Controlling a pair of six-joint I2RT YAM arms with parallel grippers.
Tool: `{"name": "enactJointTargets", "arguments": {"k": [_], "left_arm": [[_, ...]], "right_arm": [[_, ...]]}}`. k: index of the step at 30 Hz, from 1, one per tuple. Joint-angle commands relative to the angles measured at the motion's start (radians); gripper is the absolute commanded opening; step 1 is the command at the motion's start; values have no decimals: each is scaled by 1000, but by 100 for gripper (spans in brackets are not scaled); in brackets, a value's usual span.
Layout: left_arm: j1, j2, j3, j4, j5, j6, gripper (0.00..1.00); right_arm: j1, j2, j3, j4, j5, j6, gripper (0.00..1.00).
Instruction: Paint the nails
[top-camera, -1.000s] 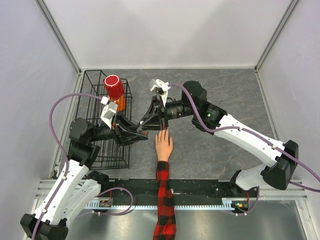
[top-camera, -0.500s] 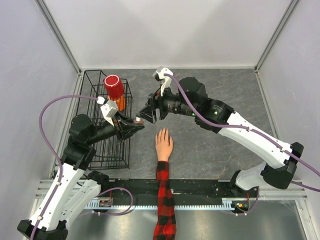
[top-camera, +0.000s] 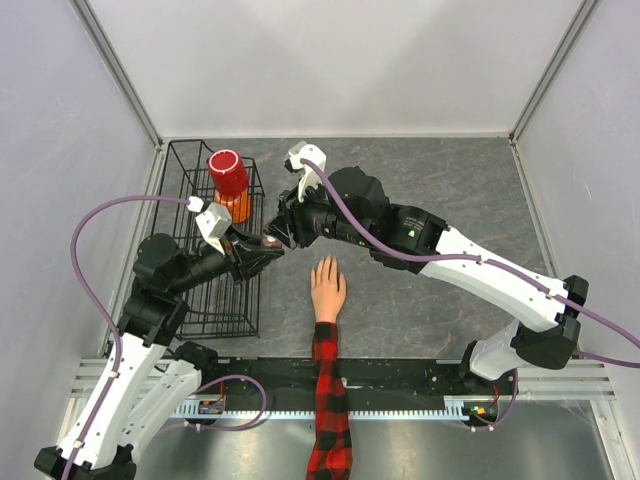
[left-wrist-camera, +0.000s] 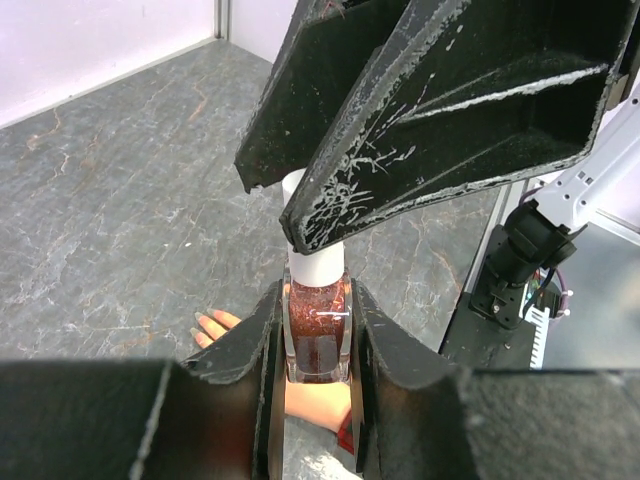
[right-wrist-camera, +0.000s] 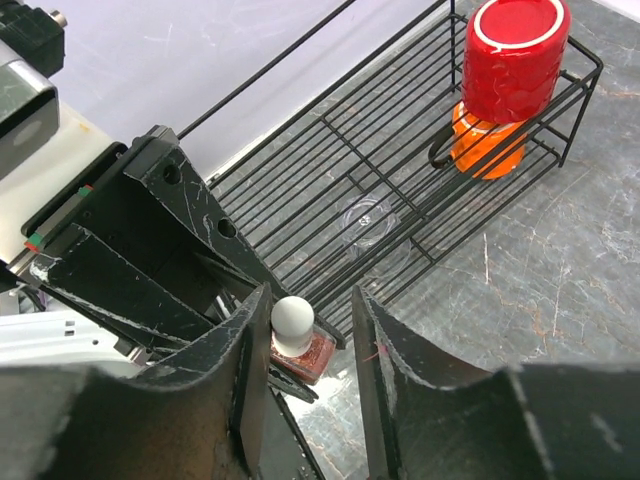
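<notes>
My left gripper (left-wrist-camera: 317, 345) is shut on a small bottle of glittery red nail polish (left-wrist-camera: 317, 330) with a white cap (right-wrist-camera: 292, 320), held upright above the table. My right gripper (right-wrist-camera: 310, 330) is open, its jaws either side of the cap; the left jaw touches the cap and a gap is left on the right. The peach mannequin hand (top-camera: 327, 290) with a plaid sleeve (top-camera: 328, 400) lies palm down below and right of the bottle. Its nails (top-camera: 325, 262) are tiny; two fingertips (left-wrist-camera: 207, 322) show under my left gripper. In the top view both grippers meet at the bottle (top-camera: 270, 241).
A black wire rack (top-camera: 215, 300) stands at the left, close behind my left gripper. It holds an upturned red cup (top-camera: 228, 172) over an orange object (right-wrist-camera: 487, 148), and a clear lid (right-wrist-camera: 366, 218) shows on the rack.
My right gripper has turned and moved a little away from the mannequin hand, to the bottle's cap. My left gripper has moved a little toward the far side of the table with the bottle.
</notes>
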Motion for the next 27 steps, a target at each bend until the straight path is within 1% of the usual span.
{"name": "enactJointTargets", "arguments": {"k": [1,4,5,6,7,8,9,10,11,12,13,14,15,16,17,18,19,20,21,22,23,24,25,26,27], "left_arm": [[1,-13,23,49,11,3,2],[1,-7,25,63,25,-17,2],[1,-4,28,72,28,-23,2],[1,-4,28,76,44,-32,2],[1,-2,30,82,57,-40,2],[2,2,33,90,96,-46,2],[3,4,34,115,127,-67,2],[3,10,34,138,173,-83,2],[3,14,31,159,299,-106,2],[4,33,25,273,368,-183,2],[3,40,17,346,440,-243,2],[1,53,-9,448,562,-315,2],[1,77,-25,549,604,-480,2],[1,85,-38,713,629,-544,2],[1,90,-41,725,646,-572,2],[1,90,-35,709,643,-549,2],[2,79,-26,578,626,-507,2],[3,71,8,499,583,-447,2],[3,62,19,425,559,-354,2],[1,42,28,382,533,-319,2],[1,34,49,268,464,-277,2],[2,25,56,232,430,-223,2],[1,18,62,198,389,-200,2],[2,1,71,125,293,-178,2],[3,-7,72,103,243,-161,2]], "right_arm": [[-1,4,28,-9,16,-12,36],[-1,-1,19,5,-29,-29,27],[-1,-4,16,12,-65,-41,23],[-2,-10,8,14,-82,-49,12],[-7,-14,3,17,-128,-59,5],[-12,-21,-12,25,-154,-84,0],[-31,-45,-32,41,-200,-99,0],[-50,-60,-58,64,-351,-116,0],[-73,-77,-120,130,-477,-131,0],[-123,-117,-162,182,-588,-139,0],[-146,-139,-205,240,-689,-133,0],[-166,-154,-284,369,-915,-121,0],[-192,-169,-311,421,-996,-87,0],[-199,-166,-325,466,-1062,-67,0],[-200,-160,-317,474,-1114,-66,0],[-202,-153,-314,474,-1129,-64,0],[-200,-159,-317,477,-1118,-69,0],[-203,-165,-331,471,-1094,-73,0],[-205,-180,-334,467,-1060,-79,0],[-211,-185,-334,459,-1044,-72,0],[-216,-191,-330,442,-1012,-66,0],[-216,-198,-317,398,-930,-72,0],[-216,-197,-305,363,-900,-76,0],[-216,-197,-284,317,-867,-55,12],[-216,-197,-274,295,-816,-43,27]]}}
